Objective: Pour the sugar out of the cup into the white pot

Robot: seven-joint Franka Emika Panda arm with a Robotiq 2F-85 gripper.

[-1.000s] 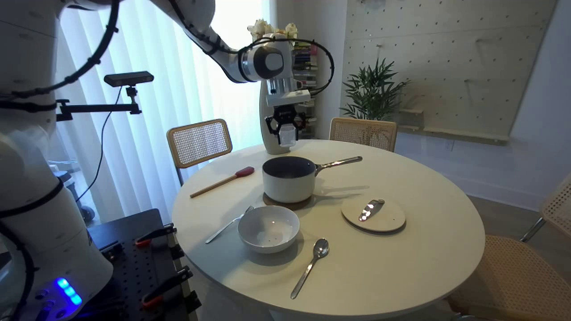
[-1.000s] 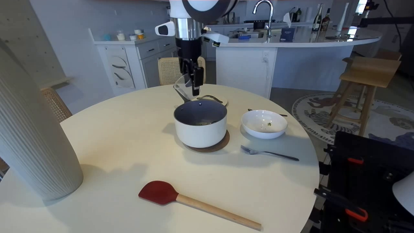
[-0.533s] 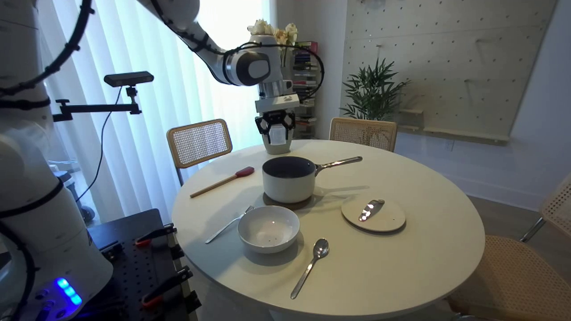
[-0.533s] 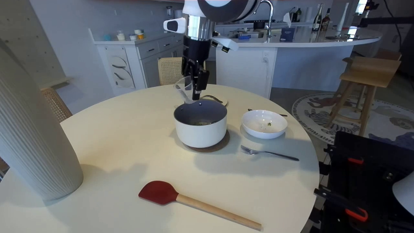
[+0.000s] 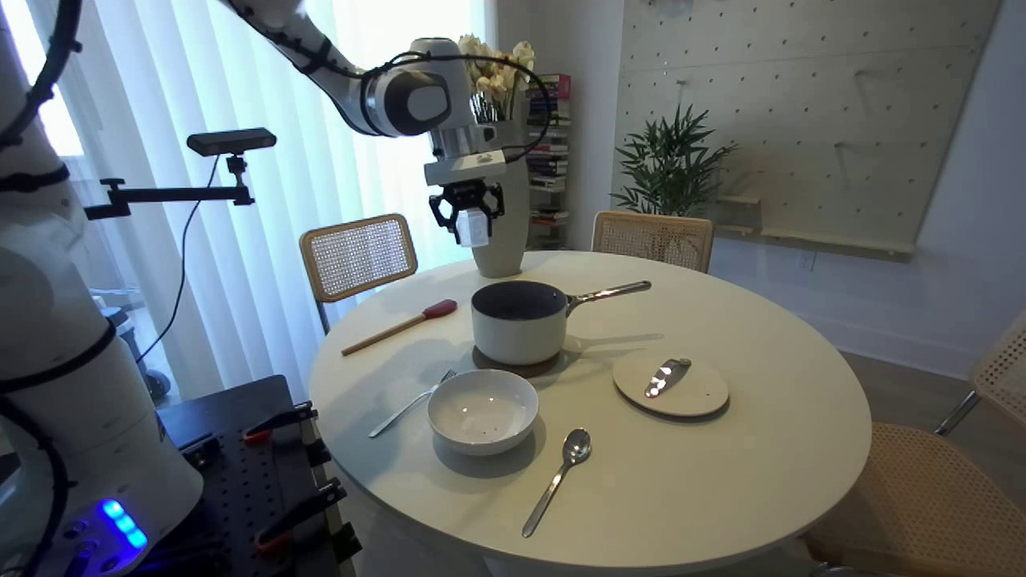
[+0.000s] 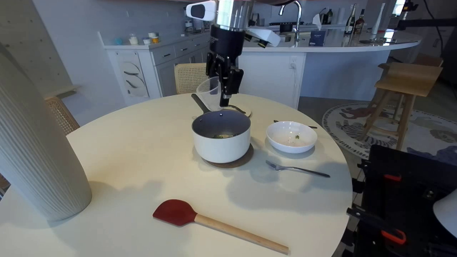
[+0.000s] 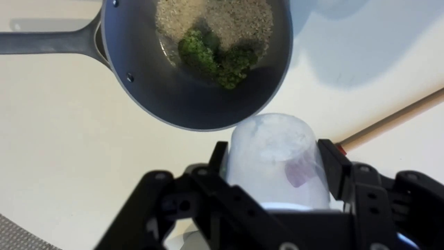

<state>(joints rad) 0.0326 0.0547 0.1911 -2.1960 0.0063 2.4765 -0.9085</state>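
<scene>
Grip and lift are done: the cup (image 7: 274, 166), low in the wrist view, is clamped between jaws parted to its width. No pouring is seen into the pot (image 7: 187, 100), at that view's top; whether sugar is left cannot be told.

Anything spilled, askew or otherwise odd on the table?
One small oddity: a tiny green speck lies inside the glossy round white bowl. It looks stray, as similar-looking green clumps sit in the round, dark-lined white saucepan.
</scene>
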